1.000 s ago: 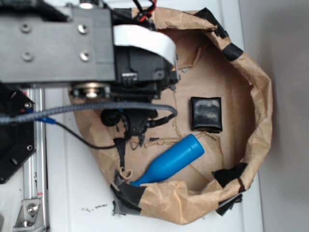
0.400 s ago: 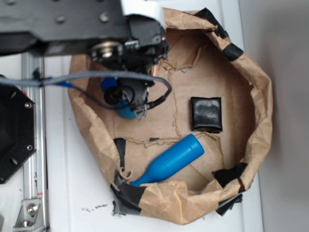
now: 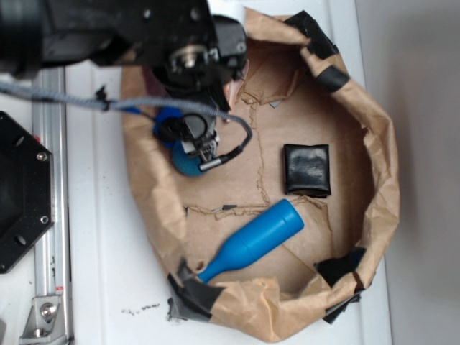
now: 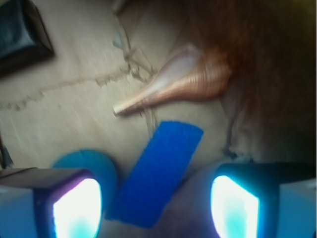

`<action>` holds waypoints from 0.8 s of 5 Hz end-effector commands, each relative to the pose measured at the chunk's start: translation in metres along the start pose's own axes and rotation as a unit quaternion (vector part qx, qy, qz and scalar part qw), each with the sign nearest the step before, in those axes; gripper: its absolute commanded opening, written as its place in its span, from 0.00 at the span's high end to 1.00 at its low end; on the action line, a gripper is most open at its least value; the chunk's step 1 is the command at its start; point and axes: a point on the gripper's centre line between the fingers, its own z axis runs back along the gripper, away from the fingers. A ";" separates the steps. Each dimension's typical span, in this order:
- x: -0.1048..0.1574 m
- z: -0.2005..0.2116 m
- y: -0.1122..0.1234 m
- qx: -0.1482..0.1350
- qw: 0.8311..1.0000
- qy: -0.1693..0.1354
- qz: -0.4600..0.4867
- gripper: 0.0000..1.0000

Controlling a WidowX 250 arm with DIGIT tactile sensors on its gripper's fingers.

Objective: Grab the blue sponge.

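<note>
Blue sponge point(image 4: 157, 173) lies flat on the brown paper floor of the paper basin point(image 3: 384, 180), a bright rectangle set on a slant, and in the wrist view it sits between the two fingers of the gripper point(image 4: 156, 201), nearer the left one. In the exterior view only a sliver of it shows point(image 3: 164, 116), the rest being covered by the arm. Just beside the sponge, at its lower left in the wrist view, sits the teal ball point(image 4: 96, 163), so close that the two may be touching, though the blur makes that hard to settle. Above the sponge in that same view lies a spiral seashell point(image 4: 185, 84), near it but apart, its narrow tip pointing to the lower left, past the sponge's upper end. Farther from the sponge, across the basin, rest the black folded pad point(image 3: 307, 169) and the blue bottle-shaped cylinder point(image 3: 255, 241) (neither has any part in the task).

The jaws stand wide apart, with nothing gripped between them. As for progress, the approach looks largely done: the gripper is lined up over the sponge. What remains is the final descent, the closing of the fingers on the sponge alone without catching the ball, and the lift.
</note>
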 end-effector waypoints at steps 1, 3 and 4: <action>-0.002 0.015 0.020 -0.035 0.994 -0.047 0.093 0.00; 0.010 0.005 0.005 0.043 0.981 -0.085 0.170 0.00; 0.015 -0.002 0.009 0.043 0.980 -0.073 0.182 0.00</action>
